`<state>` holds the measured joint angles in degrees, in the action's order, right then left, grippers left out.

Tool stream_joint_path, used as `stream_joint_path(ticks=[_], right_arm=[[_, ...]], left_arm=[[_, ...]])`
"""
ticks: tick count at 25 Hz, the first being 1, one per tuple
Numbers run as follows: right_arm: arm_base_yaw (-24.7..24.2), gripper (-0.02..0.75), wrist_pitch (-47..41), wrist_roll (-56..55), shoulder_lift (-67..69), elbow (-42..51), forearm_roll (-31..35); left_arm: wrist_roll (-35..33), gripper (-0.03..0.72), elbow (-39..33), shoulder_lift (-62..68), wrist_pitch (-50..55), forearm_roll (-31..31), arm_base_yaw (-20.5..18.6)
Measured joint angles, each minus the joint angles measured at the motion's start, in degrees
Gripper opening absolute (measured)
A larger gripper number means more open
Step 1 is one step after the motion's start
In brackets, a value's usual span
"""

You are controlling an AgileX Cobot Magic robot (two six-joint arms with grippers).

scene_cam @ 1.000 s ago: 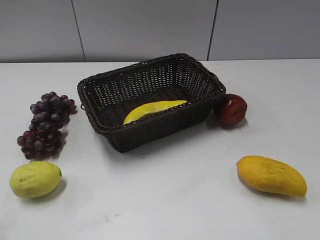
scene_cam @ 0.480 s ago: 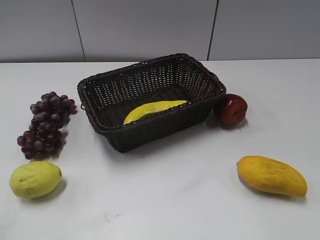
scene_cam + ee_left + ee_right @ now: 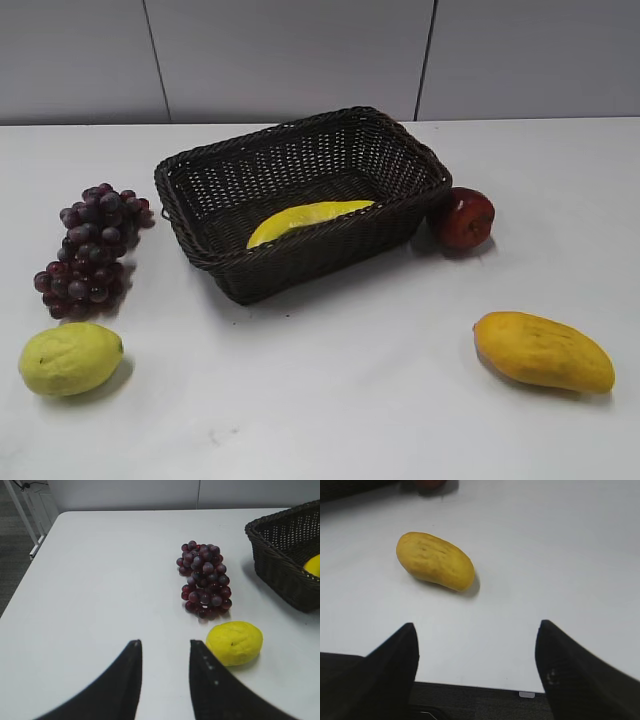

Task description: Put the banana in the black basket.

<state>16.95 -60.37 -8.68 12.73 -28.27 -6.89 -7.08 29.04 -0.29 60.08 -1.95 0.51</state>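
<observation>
The banana [image 3: 305, 219] lies inside the black basket [image 3: 200, 245] at the table's middle back; a bit of it shows in the left wrist view [image 3: 313, 565] inside the basket [image 3: 280, 565]. Neither gripper shows in the exterior view. My left gripper [image 3: 164, 642] is open and empty over the table's left front, near the lemon. My right gripper [image 3: 476, 625] is wide open and empty over the table's front edge, near the mango.
A bunch of purple grapes [image 3: 92, 248] and a lemon [image 3: 70, 357] lie left of the basket. A red apple [image 3: 462, 217] touches the basket's right side. A mango [image 3: 542, 350] lies at the front right, also in the right wrist view [image 3: 435, 561].
</observation>
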Motion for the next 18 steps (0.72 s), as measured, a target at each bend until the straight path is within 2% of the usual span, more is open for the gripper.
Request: stream_joint_path(ticks=[9,18], right_arm=[[-0.5,0.58,0.0,0.0,-3.1,0.0,0.1],[-9.7,0.58,0.1,0.0,-8.5,0.0,0.1]], left_arm=[[0.0,0.235,0.0,0.0,0.0,0.0,0.0],[0.0,0.235,0.0,0.0,0.0,0.0,0.0]])
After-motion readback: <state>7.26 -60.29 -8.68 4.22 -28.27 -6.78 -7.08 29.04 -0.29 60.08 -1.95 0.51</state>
